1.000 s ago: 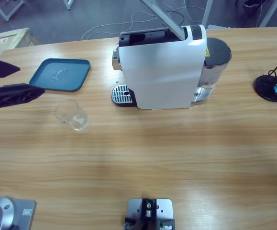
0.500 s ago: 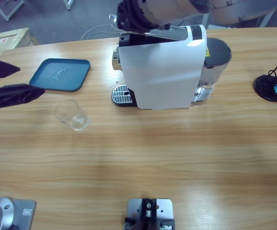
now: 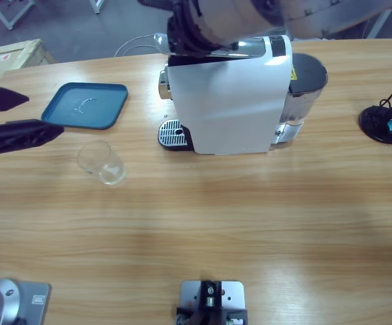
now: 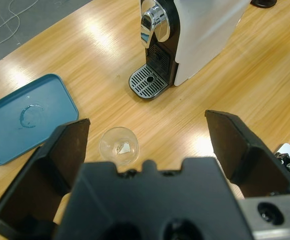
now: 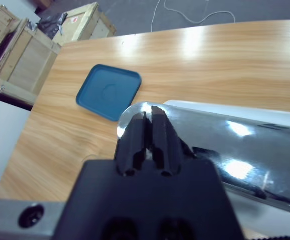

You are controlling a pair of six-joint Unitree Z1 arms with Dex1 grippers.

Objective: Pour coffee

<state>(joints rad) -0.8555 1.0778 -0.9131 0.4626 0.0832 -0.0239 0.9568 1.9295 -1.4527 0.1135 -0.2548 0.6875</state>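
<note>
No coffee can be made out in the clear glass, which lies on the table between the blue tray and the coffee machine. The left gripper is held spread wide above the glass, touching nothing. The right gripper is pressed together on the machine's chrome lever, having come further over it than half a second ago.
</note>
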